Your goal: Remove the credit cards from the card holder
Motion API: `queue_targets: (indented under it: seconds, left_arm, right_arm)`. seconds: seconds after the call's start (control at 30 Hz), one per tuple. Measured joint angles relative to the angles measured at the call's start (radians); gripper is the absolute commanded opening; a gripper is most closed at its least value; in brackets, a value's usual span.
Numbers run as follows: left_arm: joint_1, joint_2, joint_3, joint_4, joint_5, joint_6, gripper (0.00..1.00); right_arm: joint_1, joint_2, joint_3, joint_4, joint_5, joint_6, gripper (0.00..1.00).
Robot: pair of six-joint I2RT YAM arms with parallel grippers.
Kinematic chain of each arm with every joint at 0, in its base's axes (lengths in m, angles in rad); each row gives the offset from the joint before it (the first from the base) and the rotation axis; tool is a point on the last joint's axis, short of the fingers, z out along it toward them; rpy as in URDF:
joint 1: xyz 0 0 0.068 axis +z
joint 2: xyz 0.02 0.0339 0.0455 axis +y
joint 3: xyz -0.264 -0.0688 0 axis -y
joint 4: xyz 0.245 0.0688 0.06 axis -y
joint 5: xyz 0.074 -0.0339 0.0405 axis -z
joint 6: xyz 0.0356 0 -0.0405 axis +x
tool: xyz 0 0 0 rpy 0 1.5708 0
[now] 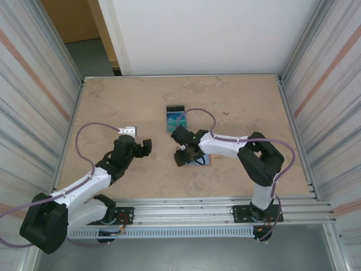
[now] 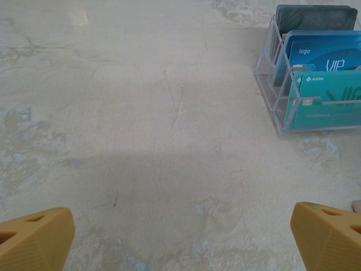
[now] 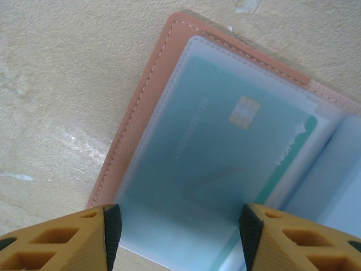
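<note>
Visibly four cards [image 2: 324, 104], one leather card holder [image 3: 131, 113].

You have a salmon-brown, pale-stitched leather card holder [image 3: 138, 107] mid-frame in the right wrist view; its frosted pocket veils a teal plastic credit card [image 3: 225, 152] with a gold chip. Upper right in the left wrist view: a charcoal plastic card [image 2: 316, 17], a blue plastic card [image 2: 321, 53], a teal-green plastic card [image 2: 333, 101]. The tabletop [image 2: 141, 113] is mottled beige.
</note>
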Motion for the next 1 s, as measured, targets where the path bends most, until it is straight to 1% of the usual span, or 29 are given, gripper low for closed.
queue_targets:
  seconds: [0.2, 0.7, 0.87, 1.0]
  left_arm:
    - [-0.001, 0.0, 0.0, -0.004, -0.006, -0.002, 0.99]
    - [-0.006, 0.003, 0.003, -0.031, -0.006, -0.007, 0.99]
    - [-0.006, 0.003, 0.013, -0.045, -0.006, -0.007, 0.99]
    - [-0.006, 0.003, 0.023, -0.053, -0.006, -0.007, 0.99]
  right_arm:
    - [0.0, 0.008, 0.0, 0.001, -0.005, 0.0, 0.67]
    - [0.006, 0.016, 0.006, -0.006, 0.002, 0.0, 0.65]
    - [0.006, 0.02, 0.008, -0.008, 0.012, 0.0, 0.58]
    - [0.006, 0.022, 0.012, -0.01, 0.018, 0.0, 0.49]
